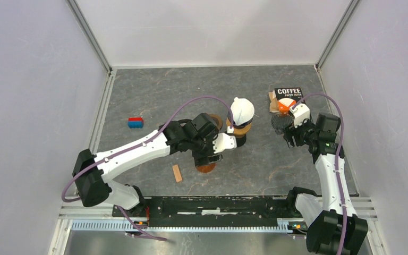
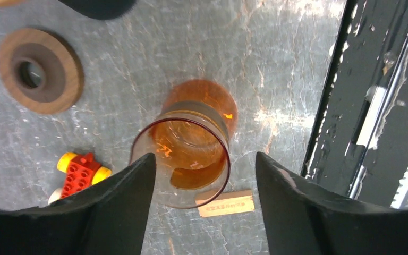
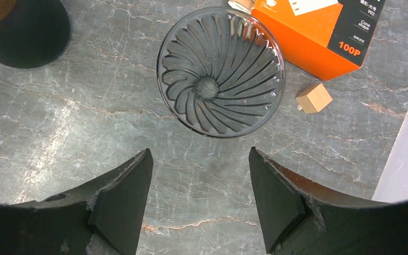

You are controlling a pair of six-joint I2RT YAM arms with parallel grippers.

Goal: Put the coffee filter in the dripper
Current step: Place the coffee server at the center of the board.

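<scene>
Grey marbled stone forms the tabletop [image 1: 154, 90], which is closed in on three sides by plain white walls [image 1: 202, 26].

One clear ribbed glass dripper [image 3: 220, 71] is stood mouth upward, its spiral ribs fully exposed. One orange-and-black carton marked as coffee paper filters [image 1: 288, 94] is laid just behind the dripper. A loose filter cannot be made out with certainty. One white rounded object [image 1: 241, 110] is stood to the left of the dripper, and what it is cannot be told.

Farther left of the dripper are counted one amber glass tumbler [image 2: 191, 143], one round wooden ring [image 2: 40, 69] and two toy bricks, a red-and-blue one [image 1: 135, 122] and a red-and-yellow one [image 2: 82, 170]. Two plain wooden pieces are counted. A small cube [image 3: 313, 98] is seen just beside the dripper, and a flat slat [image 1: 177, 173] well to its left.

The left arm [image 1: 138, 149] is stretched toward the dripper and bent down over the tumbler. The left fingers [image 2: 130, 196] are spread on either side of the tumbler's rim, and whether they touch it cannot be told. The right arm [image 1: 329, 170] is stretched forward to the dripper. The right fingers [image 3: 122, 202] are spread above the tabletop on the near side of the dripper, with nothing between them.
</scene>
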